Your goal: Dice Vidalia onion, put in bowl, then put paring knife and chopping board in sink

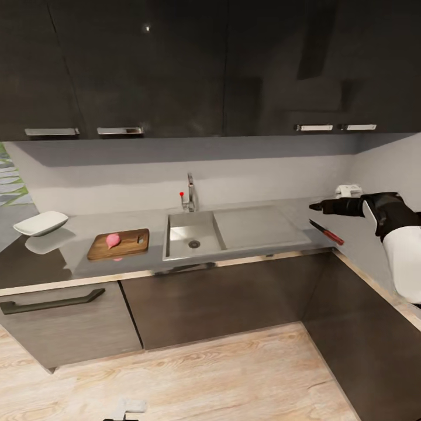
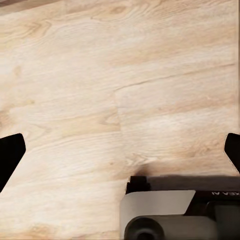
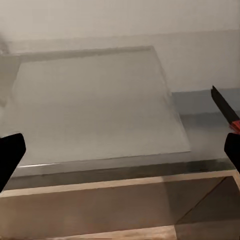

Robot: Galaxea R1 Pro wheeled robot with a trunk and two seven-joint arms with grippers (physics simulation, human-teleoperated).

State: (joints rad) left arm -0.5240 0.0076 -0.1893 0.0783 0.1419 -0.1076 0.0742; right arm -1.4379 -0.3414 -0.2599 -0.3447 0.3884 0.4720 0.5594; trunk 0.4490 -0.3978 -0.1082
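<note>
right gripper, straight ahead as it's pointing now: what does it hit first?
Probably the flat drainboard of the sink. The right gripper points across the countertop toward it, fingers wide apart. The knife lies off to one side, likely out of that line. Depth is unclear.

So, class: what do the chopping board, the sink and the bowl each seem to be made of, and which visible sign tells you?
The chopping board looks like brown wood with a matt finish: warm tone, faint grain. The sink appears to be brushed grey steel, judging by its dull metallic sheen and sharp folded edges. The bowl looks like glazed white ceramic, though smooth plastic cannot be ruled out.
</note>
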